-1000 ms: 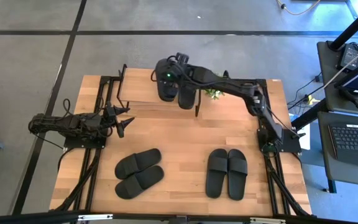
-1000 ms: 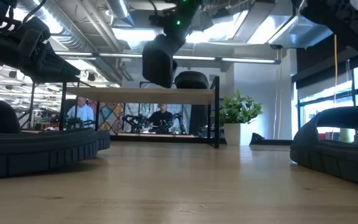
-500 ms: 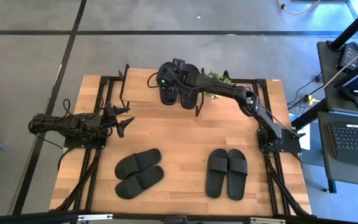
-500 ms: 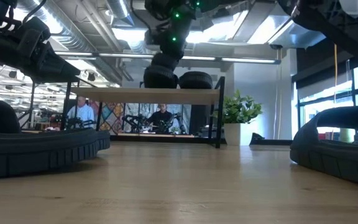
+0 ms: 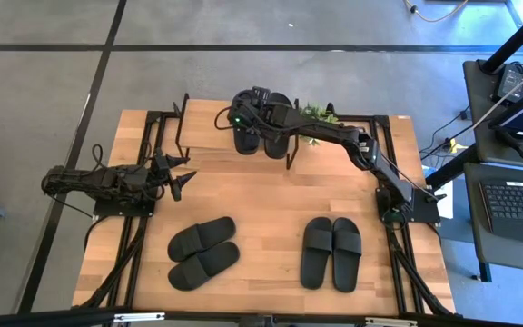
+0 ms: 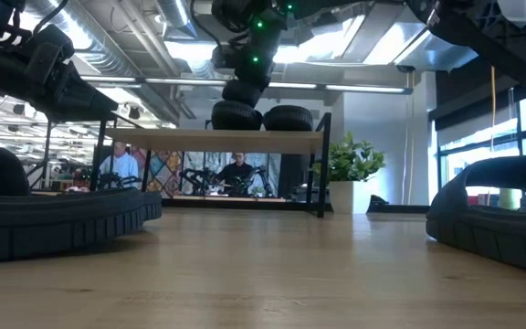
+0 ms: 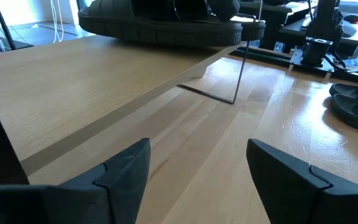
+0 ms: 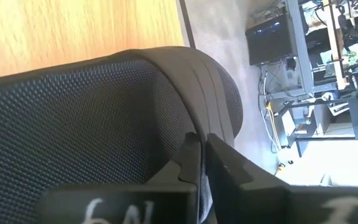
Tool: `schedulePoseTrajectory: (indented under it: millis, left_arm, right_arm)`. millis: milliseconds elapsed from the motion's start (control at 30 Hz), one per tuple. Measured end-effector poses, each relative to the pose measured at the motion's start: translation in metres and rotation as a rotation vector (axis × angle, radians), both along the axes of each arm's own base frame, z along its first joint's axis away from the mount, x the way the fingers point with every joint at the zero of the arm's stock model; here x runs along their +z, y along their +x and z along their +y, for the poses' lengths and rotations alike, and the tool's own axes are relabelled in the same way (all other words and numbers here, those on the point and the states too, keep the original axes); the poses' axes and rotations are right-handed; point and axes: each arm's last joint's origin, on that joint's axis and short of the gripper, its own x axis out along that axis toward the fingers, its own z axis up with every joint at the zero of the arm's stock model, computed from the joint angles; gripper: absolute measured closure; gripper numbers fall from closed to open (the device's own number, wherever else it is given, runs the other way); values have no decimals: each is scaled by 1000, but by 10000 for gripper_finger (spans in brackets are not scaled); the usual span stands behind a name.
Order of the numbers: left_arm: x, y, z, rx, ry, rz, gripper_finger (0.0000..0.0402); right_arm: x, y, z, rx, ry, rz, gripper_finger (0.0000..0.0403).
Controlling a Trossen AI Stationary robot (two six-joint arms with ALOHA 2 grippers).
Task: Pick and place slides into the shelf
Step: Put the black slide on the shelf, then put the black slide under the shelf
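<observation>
The shelf (image 5: 207, 141) stands at the table's far edge, and its light plank top (image 6: 181, 139) bears two black slides side by side. My right gripper (image 5: 243, 119) is above the left one (image 5: 246, 139), shut on it. The other slide (image 5: 276, 124) rests sole-down to its right. Two more pairs lie on the table, one near the left (image 5: 204, 252) and one near the right (image 5: 331, 252). My left gripper (image 5: 181, 175) waits open at the table's left, level with the shelf's near edge (image 7: 73, 93). My right gripper comes from above, pointing down, with its fingers (image 8: 191, 163) closed together on a thin part of the slide's black textured upper surface (image 8: 104, 112). The gripper's own body hides which part that is. The slide (image 6: 236, 115) sits sole-down on the shelf top.
A small potted plant (image 5: 314, 113) stands just right of the shelf. The thin black frame legs (image 6: 319, 164) of the shelf rise from the table. People sit in the room behind (image 6: 237, 172). Bare wood lies between the shelf and the two pairs.
My right gripper has gone down toward the shelf top with the slide. The slide hung clear above the plank a second ago and now rests on it beside the other slide. Over the last half second the gripper has stayed nearly still.
</observation>
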Motion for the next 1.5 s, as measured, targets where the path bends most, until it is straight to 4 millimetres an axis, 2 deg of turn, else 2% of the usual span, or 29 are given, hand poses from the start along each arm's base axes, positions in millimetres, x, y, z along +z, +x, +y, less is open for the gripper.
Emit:
schedulePoseTrajectory:
  millis: [233,500,667,833,967,1200,1500]
  left_arm:
    - [0,0,0,0,0,-1,143]
    - [0,0,0,0,0,0,143]
    - [0,0,0,0,0,0,143]
    - [0,0,0,0,0,0,143]
    - [0,0,0,0,1,0,143]
    - [0,0,0,0,1,0,143]
    - [0,0,0,0,1,0,143]
  right_arm:
    - [0,0,0,3,3,1,362]
    - [-1,0,1,10,13,6,281]
    - [-1,0,1,8,13,8,246]
    - [-1,1,6,16,12,8,229]
    - [3,4,22,48,13,8,229]
    - [42,-9,62,111,21,-73,231]
    - [94,-77,109,222,398,-23,232]
